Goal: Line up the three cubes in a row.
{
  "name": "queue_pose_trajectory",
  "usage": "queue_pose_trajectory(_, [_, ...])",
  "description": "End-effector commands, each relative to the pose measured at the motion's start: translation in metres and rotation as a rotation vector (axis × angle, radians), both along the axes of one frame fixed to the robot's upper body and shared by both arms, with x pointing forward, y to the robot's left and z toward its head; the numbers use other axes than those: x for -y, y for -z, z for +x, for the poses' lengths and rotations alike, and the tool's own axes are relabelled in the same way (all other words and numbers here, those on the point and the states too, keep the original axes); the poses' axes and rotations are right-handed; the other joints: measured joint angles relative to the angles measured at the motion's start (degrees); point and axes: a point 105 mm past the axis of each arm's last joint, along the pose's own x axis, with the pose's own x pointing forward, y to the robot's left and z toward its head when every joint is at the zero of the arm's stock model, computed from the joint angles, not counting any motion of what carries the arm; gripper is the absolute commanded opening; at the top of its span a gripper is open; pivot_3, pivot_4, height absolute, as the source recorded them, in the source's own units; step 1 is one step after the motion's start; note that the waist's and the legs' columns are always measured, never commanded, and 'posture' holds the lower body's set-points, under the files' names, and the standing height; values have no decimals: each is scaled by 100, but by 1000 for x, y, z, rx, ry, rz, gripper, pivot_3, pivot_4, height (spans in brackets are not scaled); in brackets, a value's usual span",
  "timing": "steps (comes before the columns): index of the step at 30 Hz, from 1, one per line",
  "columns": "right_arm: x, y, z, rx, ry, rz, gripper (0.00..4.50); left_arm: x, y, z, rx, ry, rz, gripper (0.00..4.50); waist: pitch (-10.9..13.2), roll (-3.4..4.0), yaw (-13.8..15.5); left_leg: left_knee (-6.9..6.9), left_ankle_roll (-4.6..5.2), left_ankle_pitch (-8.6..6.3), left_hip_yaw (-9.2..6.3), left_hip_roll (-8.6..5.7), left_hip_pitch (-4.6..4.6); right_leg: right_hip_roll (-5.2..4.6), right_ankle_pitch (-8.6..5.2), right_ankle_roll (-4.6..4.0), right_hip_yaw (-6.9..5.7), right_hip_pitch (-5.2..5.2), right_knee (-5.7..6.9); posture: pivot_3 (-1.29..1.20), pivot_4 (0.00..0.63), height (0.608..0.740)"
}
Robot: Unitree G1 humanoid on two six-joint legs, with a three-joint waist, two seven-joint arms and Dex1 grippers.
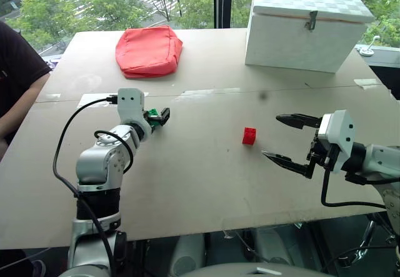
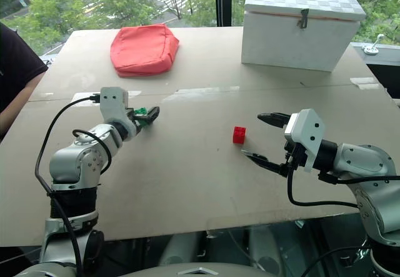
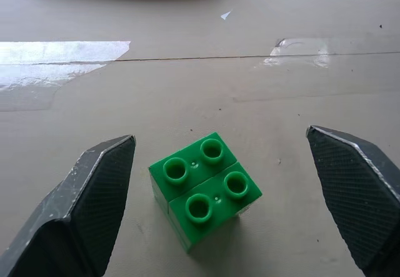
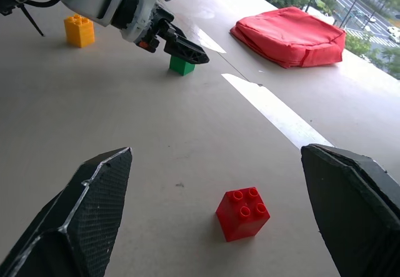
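A green cube (image 3: 203, 189) sits on the table between the two fingers of my left gripper (image 3: 219, 136), which is open and does not touch it. From the head, that gripper (image 1: 161, 115) hovers left of the table's middle with the green cube (image 1: 152, 113) partly hidden in it. The red cube (image 1: 249, 135) stands alone near the middle. My right gripper (image 1: 271, 136) is open just to its right, with a gap between them and nothing held. In the right wrist view the yellow cube (image 4: 79, 30) stands below the left arm, apart from the green cube (image 4: 182, 64) and the red cube (image 4: 244, 213).
A red cushion (image 1: 149, 50) lies at the back left of the table (image 1: 206, 189), and a big white box (image 1: 306, 27) stands at the back right. A person's arm (image 1: 15, 89) rests at the left edge. Tape strips (image 3: 62, 52) cross the tabletop.
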Motion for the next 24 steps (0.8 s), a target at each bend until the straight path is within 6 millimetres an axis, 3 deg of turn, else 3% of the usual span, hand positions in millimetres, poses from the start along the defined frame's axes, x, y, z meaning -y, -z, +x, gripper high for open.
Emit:
queue_pose_trajectory(1, [4,-20,-8,84,-15,31,4446,-2,-7,-2,51,-121,11,4500,0,0,3,1,0,0,-1,-1,1,0,0,0,-1,2,0,0,150,740])
queue_pose_trajectory(10, [11,-24,-7,81,-8,9,4446,0,8,3,50,-239,-29,4500,-3,-5,2,12,1,0,-4,-5,2,1,0,0,-4,11,0,0,150,740])
queue_pose_trajectory(13, [11,-24,-7,82,-5,6,4500,0,14,4,49,-256,-41,3666,-3,-5,2,12,1,0,-4,-5,3,1,0,0,-4,11,0,0,150,740])
queue_pose_trajectory(18, [11,-24,-7,82,3,-1,4500,3,18,4,53,-242,-51,1502,-4,-6,5,17,2,-1,-4,-6,-1,0,0,0,-4,11,-1,0,150,740])
queue_pose_trajectory(19, [11,-24,-7,82,4,-1,4500,2,18,3,58,-236,-52,1290,-4,-6,4,17,2,-1,-4,-6,-2,0,0,0,-4,11,-1,0,150,740])
queue_pose_trajectory(21, [11,-24,-7,82,7,-1,4500,1,14,3,89,-192,-51,1333,-4,-6,-3,17,2,-1,-3,-6,-1,0,0,0,-4,11,-1,0,150,740])
queue_pose_trajectory(24, [11,-21,-8,77,16,-4,4500,9,-5,6,202,8,-63,1333,-4,-6,-1,17,2,-1,-1,-3,0,3,-1,-1,-6,11,1,0,150,740])
